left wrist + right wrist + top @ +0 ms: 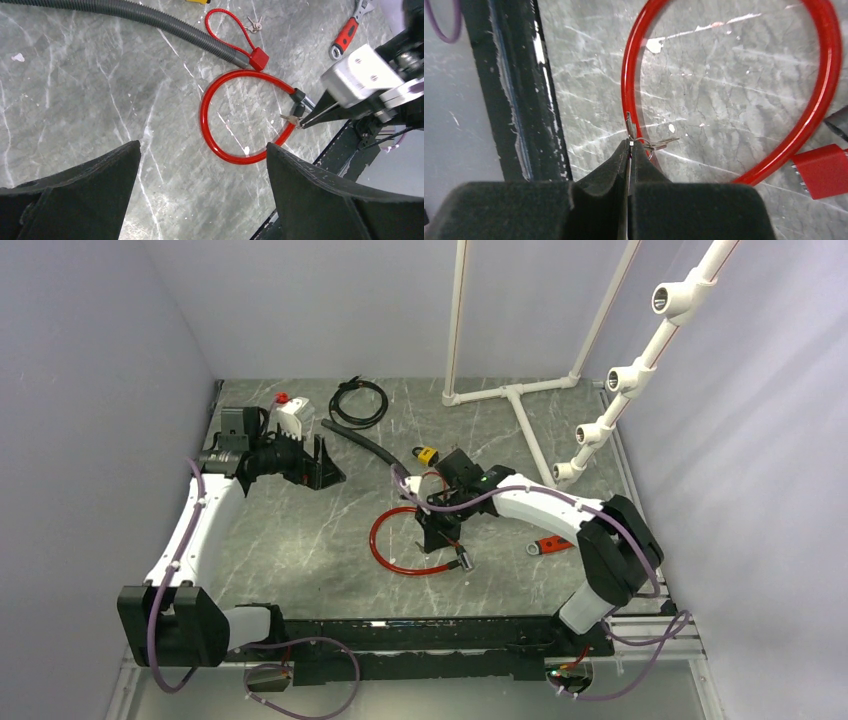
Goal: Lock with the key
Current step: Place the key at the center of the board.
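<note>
A red cable lock (395, 540) lies in a loop on the grey table, also seen in the left wrist view (220, 145) and the right wrist view (824, 75). Its black lock ends (298, 96) lie at the loop's near right. My right gripper (447, 540) is shut on a small silver key (629, 134) above the cable; a second key (659, 145) hangs from its ring. The keyhole is hidden. My left gripper (322, 466) is open and empty, high above the table at the far left (202, 150).
A small red padlock (259, 58) with a thin red loop and spare keys (255, 24) lies by a grey hose (150, 20). A red-handled wrench (548, 545), a black cable coil (357, 400), a white pipe frame (510, 395) and the black front rail (509, 90) are nearby.
</note>
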Robot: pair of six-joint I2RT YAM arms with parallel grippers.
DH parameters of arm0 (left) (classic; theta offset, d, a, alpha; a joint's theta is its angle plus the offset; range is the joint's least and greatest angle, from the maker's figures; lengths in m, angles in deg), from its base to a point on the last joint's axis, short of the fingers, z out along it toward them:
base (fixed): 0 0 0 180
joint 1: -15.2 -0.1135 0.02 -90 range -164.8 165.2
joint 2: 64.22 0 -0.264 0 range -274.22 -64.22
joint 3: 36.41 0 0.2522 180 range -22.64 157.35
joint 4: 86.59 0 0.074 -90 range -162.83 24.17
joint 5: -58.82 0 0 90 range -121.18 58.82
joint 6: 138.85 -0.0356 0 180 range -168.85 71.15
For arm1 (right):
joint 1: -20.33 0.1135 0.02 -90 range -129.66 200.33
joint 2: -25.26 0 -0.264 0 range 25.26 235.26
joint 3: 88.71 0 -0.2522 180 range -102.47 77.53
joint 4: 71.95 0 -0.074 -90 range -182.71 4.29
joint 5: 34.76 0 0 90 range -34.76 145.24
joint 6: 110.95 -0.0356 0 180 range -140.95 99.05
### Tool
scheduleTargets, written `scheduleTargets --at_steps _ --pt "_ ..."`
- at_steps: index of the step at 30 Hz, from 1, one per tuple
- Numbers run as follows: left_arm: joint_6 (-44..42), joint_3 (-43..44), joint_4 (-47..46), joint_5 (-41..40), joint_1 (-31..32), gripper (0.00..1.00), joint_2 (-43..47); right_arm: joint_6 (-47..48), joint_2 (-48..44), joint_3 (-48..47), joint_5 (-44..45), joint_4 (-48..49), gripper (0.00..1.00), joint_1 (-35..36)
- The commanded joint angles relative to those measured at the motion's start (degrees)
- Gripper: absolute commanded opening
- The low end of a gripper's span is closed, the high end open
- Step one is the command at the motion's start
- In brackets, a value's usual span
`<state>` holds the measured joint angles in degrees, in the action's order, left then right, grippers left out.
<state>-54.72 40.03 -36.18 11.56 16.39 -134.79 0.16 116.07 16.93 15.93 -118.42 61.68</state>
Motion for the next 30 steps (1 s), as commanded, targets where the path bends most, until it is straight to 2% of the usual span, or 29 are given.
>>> scheduleTargets --at_steps 1,10,15,23,30 --pt "5.03 -0.31 -2.3 -0.38 -0.05 0.99 0.67 3.95 1.77 1.6 3.13 3.77 0.0 0.84" --pt "1.9 -0.14 1.43 -2.68 -0.06 0.99 -0.36 1.41 3.64 3.45 4.61 8.27 0.0 0.85" --pt "0.83 -0.11 2.03 -2.97 -0.09 1.0 0.63 1.68 -1.07 3.08 5.53 4.23 0.0 0.2" --pt "-0.62 -1.52 2.25 -2.45 -0.05 0.99 1.32 6.47 -9.39 3.14 6.4 -7.55 0.0 -8.57" --pt "-0.84 0.6 2.18 -5.06 -0.18 0.99 -2.34 8.43 -6.41 7.47 11.05 -4.57 0.0 -10.2"
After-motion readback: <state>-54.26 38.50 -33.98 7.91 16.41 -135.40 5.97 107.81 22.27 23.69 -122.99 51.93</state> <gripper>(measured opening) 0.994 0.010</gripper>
